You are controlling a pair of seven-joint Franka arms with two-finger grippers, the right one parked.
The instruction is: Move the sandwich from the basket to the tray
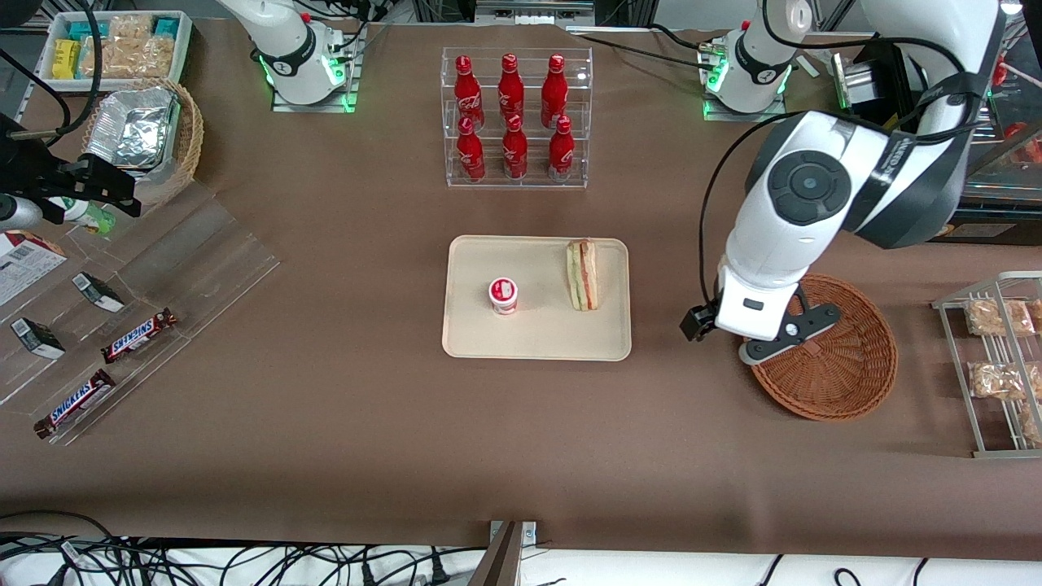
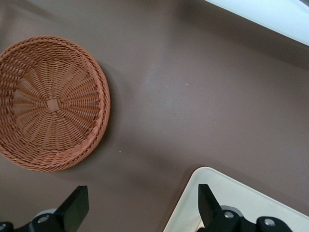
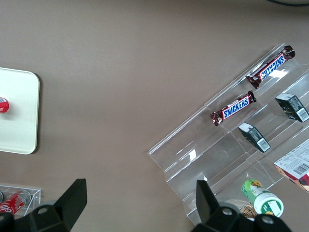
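The sandwich (image 1: 582, 274) lies on the cream tray (image 1: 537, 260), on the part of it toward the working arm's end of the table. The reddish-brown wicker basket (image 1: 847, 366) stands beside the tray, toward the working arm's end, and is empty. My left gripper (image 1: 737, 325) hangs above the table between tray and basket, over the basket's near rim. In the left wrist view the gripper (image 2: 142, 203) is open and empty, with bare table between the fingers, the basket (image 2: 53, 104) and a corner of the tray (image 2: 231, 203) in sight.
A small red-and-white cup (image 1: 503, 295) stands on the tray beside the sandwich. A clear rack of red bottles (image 1: 515, 118) stands farther from the camera. A wire rack of snacks (image 1: 997, 358) is at the working arm's end. A clear stand with Snickers bars (image 1: 138, 334) is at the parked arm's end.
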